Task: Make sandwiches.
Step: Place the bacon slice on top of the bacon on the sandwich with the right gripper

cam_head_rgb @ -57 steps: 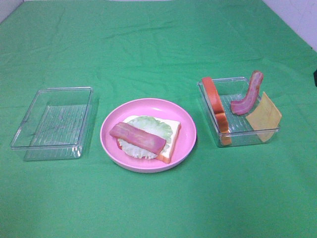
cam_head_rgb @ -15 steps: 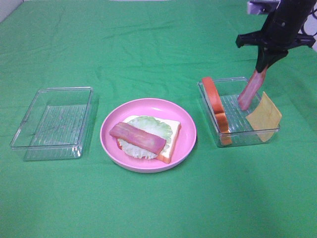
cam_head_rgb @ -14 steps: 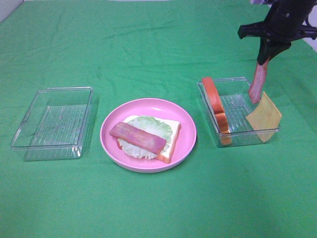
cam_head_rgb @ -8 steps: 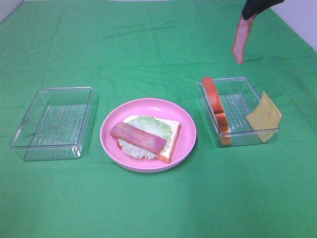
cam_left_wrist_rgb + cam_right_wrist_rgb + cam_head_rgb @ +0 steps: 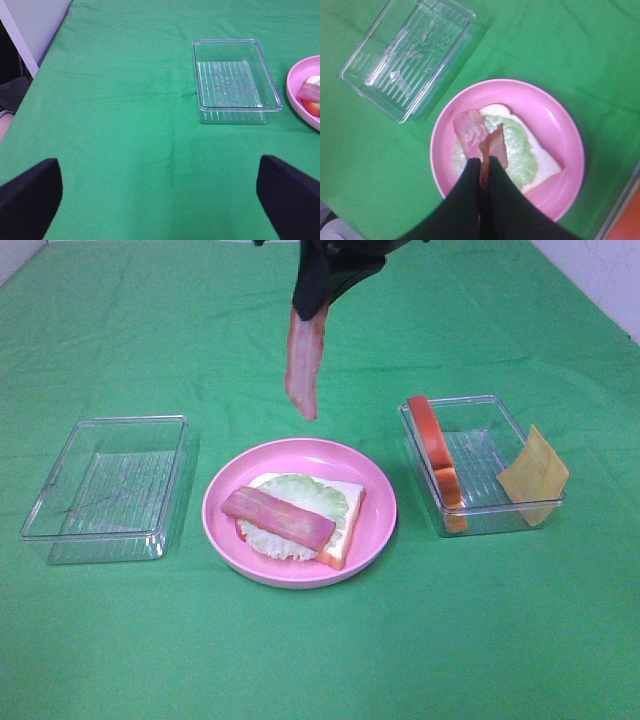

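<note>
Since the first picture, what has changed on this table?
The right tool took the loose bacon strip from the right tray, lifted it and carried it left; it now hangs over the plate. The open sandwich on the plate, the bread and cheese at the right tray, and the left tray stayed put.

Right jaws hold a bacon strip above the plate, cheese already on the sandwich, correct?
No: the cheese leans on the right tray rim, not on the sandwich. Bacon strip held above the plate is right. Exterior high view shows it.
</note>
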Controlling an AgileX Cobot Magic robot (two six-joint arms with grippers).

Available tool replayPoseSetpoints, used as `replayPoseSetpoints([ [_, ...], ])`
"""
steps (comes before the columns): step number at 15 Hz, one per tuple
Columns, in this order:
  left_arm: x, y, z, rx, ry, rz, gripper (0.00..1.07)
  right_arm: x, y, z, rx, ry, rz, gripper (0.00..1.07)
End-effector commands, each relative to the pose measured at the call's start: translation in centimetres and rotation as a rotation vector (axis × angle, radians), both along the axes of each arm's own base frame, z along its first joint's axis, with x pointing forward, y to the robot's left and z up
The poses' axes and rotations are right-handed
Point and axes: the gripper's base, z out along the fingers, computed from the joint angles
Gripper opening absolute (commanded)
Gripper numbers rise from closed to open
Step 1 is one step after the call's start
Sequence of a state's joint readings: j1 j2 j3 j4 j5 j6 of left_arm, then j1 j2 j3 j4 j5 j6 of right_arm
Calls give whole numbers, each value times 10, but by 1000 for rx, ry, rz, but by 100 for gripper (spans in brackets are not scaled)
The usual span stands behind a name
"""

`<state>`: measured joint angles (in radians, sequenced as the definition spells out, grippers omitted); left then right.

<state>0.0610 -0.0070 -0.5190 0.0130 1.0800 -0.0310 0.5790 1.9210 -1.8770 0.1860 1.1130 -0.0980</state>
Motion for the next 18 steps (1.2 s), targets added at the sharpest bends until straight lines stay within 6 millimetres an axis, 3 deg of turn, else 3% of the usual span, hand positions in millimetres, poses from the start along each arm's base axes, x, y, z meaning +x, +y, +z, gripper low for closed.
replayPoseSetpoints([
  [1, -2, -1, 0, -3, -14, -2, 101, -9, 27, -22, -34, 43, 76, 0],
  [4, -2, -1, 0, -3, -14, -2, 101, -11, 47, -52, -74, 103, 118, 0],
  [9, -2, -1, 0, -3, -14, -2, 101, 5, 61, -127, -178, 197, 137, 0],
  [14, -2, -1, 0, -3, -14, -2, 101, 23, 52, -158, -355, 91, 146, 0],
  [18, -2, -1, 0, -3, -14, -2, 101, 28, 52, -164, -375, 47, 140, 0],
])
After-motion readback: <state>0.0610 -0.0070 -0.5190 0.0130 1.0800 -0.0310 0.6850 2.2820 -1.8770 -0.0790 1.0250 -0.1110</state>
